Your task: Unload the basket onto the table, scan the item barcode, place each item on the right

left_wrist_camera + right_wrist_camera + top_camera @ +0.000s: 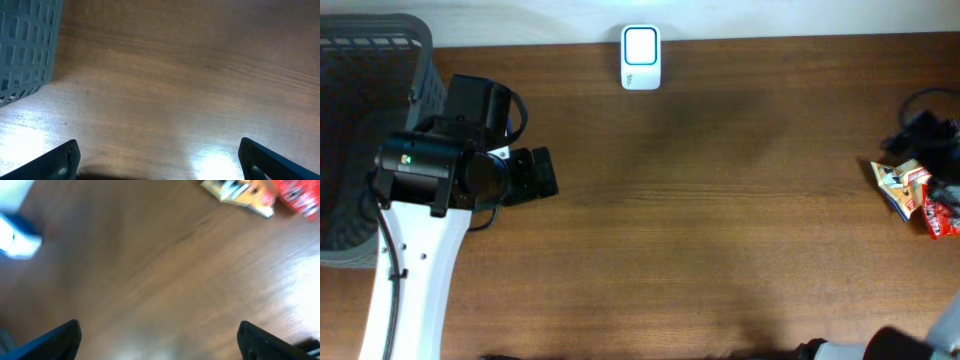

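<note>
The item, a yellow and orange packet [898, 185], lies flat at the table's right edge with a red packet [940, 216] beside it. In the blurred right wrist view the yellow packet [240, 192] and the red packet [300, 192] lie far ahead. The white barcode scanner [641, 57] stands at the back edge, and the scanner [15, 237] shows again at that view's left. My right gripper [160, 327] is open over bare wood, well short of the packets. At the table's left my left gripper [535, 175] [159, 150] is open and holds nothing.
A grey mesh basket [365, 130] [25, 45] stands at the left edge, just behind the left arm. The black blur by the packets at the right edge in the overhead view is my right gripper. A part of the right arm [920, 345] shows at the front right corner.
</note>
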### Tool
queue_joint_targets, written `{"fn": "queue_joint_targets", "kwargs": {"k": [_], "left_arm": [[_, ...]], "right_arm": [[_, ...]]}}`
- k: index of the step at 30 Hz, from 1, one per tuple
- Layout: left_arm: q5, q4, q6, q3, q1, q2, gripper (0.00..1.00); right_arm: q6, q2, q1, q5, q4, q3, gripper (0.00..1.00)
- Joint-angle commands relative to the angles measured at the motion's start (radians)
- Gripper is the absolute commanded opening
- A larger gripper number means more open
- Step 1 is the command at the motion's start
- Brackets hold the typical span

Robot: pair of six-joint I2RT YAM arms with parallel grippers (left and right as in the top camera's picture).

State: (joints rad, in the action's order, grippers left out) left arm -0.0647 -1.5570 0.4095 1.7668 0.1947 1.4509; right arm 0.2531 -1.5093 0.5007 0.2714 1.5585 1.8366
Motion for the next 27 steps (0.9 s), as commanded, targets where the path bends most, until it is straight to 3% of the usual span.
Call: {"fn": "queue_joint_targets", "kwargs": {"k": [1, 4, 8, 13, 19, 23, 27], "left_arm": [[-0.011, 0.0, 0.009, 0.005, -0.002, -0.004, 0.99], [-0.011, 0.0, 0.009, 0.005, -0.002, -0.004, 0.99], [-0.011, 0.0, 0.009, 0.005, -0.002, -0.004, 0.99], [-0.011, 0.0, 0.009, 0.005, -0.002, -0.004, 0.99], [-0.011, 0.0, 0.009, 0.005, -0.002, -0.004, 0.99], [-0.011, 0.0, 0.009, 0.005, -0.002, -0.004, 0.99], [-0.011, 0.0, 0.009, 0.005, -0.002, -0.004, 0.99]], "right_arm": [[-0.062, 0.167, -0.137, 0.01, -0.023, -0.193, 0.99], [-0.053, 0.311, -0.264, 0.015, -0.016, -0.452, 0.98], [-0.055, 0.311, -0.318, 0.032, 0.021, -0.642, 0.99], [-0.098, 0.311, -0.325, 0.032, -0.068, -0.655, 0.99], [-0.099, 0.431, -0.584, 0.005, -0.336, -0.701, 0.99], [-0.099, 0.695, -0.589, 0.003, -0.574, -0.983, 0.98], [-0.103, 1.153, -0.589, 0.005, -0.823, -1.283, 0.99]]}}
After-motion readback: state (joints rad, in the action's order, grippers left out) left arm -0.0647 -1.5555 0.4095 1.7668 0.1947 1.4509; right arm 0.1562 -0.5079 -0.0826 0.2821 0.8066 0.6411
